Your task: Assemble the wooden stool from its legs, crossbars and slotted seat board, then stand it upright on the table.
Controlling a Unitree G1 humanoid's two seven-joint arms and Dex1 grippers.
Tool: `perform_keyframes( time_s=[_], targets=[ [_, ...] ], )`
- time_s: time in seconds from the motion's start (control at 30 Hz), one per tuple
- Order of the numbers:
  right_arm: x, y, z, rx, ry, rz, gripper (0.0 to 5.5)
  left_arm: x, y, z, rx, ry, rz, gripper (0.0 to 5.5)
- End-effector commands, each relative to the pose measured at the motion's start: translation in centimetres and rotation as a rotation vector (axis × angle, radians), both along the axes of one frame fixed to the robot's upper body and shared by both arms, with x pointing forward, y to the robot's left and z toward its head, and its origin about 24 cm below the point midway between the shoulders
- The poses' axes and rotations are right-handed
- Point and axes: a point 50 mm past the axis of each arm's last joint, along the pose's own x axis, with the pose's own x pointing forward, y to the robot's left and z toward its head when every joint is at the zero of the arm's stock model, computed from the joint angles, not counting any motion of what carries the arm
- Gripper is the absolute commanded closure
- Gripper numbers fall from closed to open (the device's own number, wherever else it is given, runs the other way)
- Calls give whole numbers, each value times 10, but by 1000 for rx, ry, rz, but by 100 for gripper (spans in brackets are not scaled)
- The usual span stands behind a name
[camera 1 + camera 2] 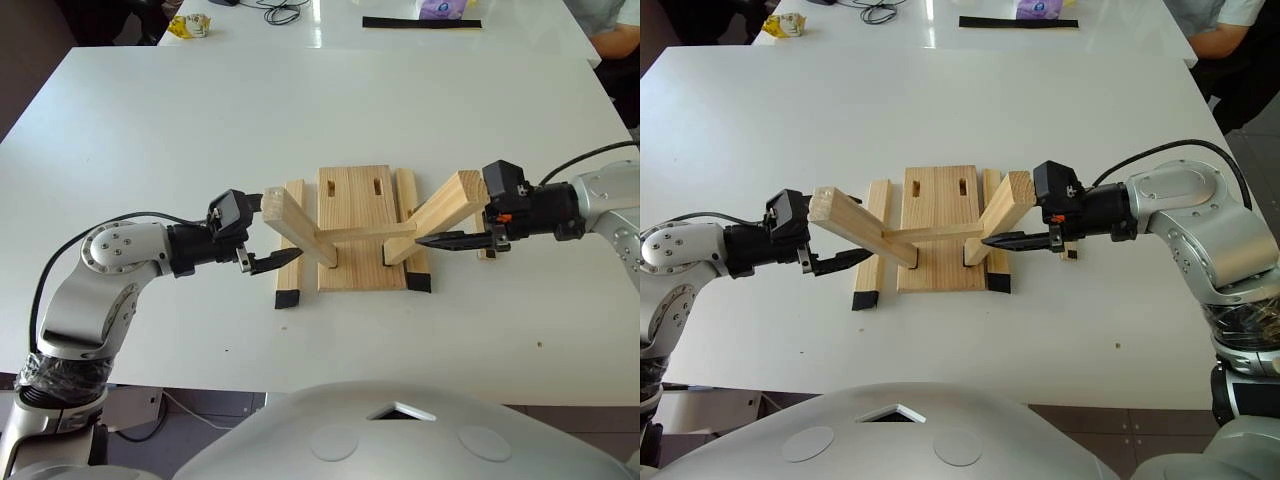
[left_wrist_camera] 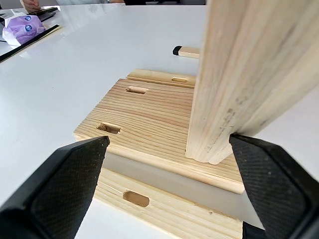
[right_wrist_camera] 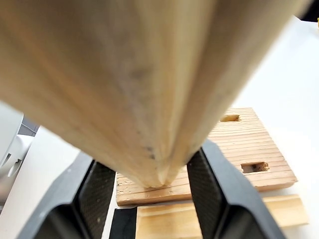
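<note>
One seat board (image 1: 352, 200), two upright legs (image 1: 300, 225), one crossbar (image 1: 365, 232)

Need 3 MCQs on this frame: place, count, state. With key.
1. The spare legs lie: A) flat on the table, one each side of the seat board B) stacked on it C) standing upright
2. Empty slots in the seat board? A) none B) two C) four
3. The left gripper is: A) shut on a spare leg B) open around the tilted left leg C) shut on the board
Key: 1A, they flank the board; 2B, the far pair is bare; 3B, gaps show beside the leg.
</note>
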Motion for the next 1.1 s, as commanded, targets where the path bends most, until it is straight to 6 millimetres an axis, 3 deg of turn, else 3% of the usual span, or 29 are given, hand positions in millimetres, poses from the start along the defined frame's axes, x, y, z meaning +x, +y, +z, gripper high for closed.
perform_keyframes(
  time_s=[0.03, 0.2, 0.33, 0.63, 0.87, 1.1],
  targets=[
    [-7, 25, -19, -43, 66, 105, 344, 0, -34, 17, -79, -75, -112, 103],
    [-6, 31, -41, -104, 99, 95, 347, 7, -52, 31, -93, -115, -193, 103],
    [-3, 41, -60, -101, 182, 63, 348, 9, -62, 30, -83, -111, -245, 103],
    [-14, 55, -114, -148, 304, 8, 348, 8, -57, 14, -42, -73, -231, 103],
    [-11, 49, -105, -114, 299, -18, 348, 12, -46, 8, -23, -57, -182, 103],
    [-15, 31, -86, -113, 264, -39, 348, 7, -12, 1, 71, -28, -140, 103]
  ],
)
